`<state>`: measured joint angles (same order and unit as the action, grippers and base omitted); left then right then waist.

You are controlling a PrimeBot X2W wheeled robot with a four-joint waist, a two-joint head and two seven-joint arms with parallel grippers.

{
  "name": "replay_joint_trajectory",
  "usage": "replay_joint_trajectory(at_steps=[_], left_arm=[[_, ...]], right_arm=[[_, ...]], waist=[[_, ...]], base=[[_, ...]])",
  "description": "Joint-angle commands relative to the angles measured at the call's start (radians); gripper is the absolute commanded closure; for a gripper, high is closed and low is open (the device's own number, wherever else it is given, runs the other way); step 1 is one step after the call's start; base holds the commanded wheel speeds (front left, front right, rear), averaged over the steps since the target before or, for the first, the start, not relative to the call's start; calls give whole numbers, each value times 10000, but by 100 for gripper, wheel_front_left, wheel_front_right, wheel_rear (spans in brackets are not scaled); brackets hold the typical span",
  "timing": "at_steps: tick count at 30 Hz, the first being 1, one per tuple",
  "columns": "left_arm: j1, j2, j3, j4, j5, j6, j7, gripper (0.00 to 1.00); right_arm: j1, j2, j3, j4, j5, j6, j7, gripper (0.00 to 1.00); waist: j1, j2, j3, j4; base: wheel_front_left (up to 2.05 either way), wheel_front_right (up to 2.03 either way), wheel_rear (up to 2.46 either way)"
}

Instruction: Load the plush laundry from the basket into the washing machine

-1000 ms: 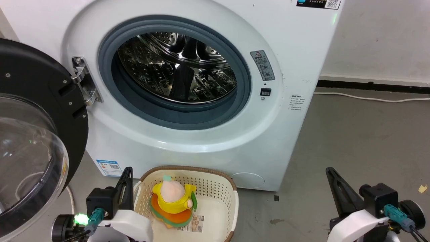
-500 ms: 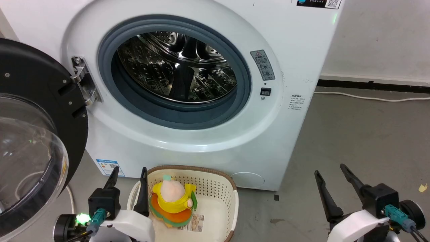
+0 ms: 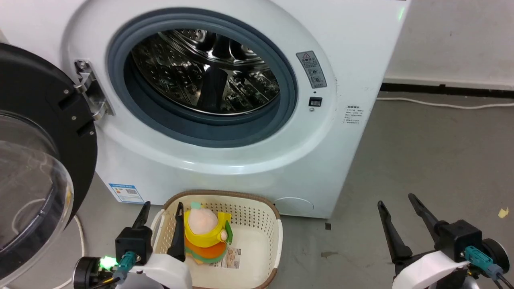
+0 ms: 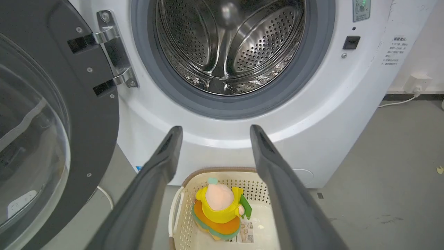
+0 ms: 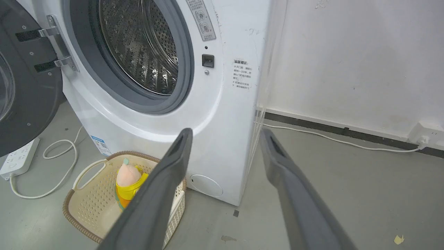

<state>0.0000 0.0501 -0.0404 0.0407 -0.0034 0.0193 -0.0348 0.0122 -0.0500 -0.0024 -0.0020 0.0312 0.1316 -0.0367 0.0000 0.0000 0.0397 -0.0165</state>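
I'm at the reach-and-grasp step, and nothing is loaded yet. My left claw (image 3: 163,205) is spread wide and holds nothing. It hangs over the 9 o'clock side of the basket (image 3: 257,198), just beside the plush toy (image 3: 204,230) and not touching it. The toy sits upright in the basket's 9 o'clock half, and the basket stands on the floor at 6 o'clock from the washing machine (image 3: 341,60). The machine's door (image 3: 36,120) hangs open at 9 o'clock and its steel drum (image 3: 204,68) looks bare. My right claw (image 3: 395,199), equally wide and empty, waits well apart at the basket's 3 o'clock. Next, I judge, I must drop the left claw around the toy's soft body, pinch, then lift clear of the rim toward the drum at 12 o'clock. I count one toy, one basket, one washer, two claws.
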Motion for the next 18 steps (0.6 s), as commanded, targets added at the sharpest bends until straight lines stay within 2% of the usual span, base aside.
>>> replay_joint_trajectory(at_steps=[1, 18], left_arm=[[-133, 8, -73, 98, -77, 82, -107, 0], [-1050, 148, -333, 1194, -282, 124, -21, 0]], right_arm=[[-54, 0, -31, 20, 106, -2, -91, 0], [-454, -1, 180, -32, 411, -3, -445, 0]], waist=[[0, 0, 103, -55], [0, 0, 1332, -557]], base=[[0, 0, 0], [0, 0, 0]])
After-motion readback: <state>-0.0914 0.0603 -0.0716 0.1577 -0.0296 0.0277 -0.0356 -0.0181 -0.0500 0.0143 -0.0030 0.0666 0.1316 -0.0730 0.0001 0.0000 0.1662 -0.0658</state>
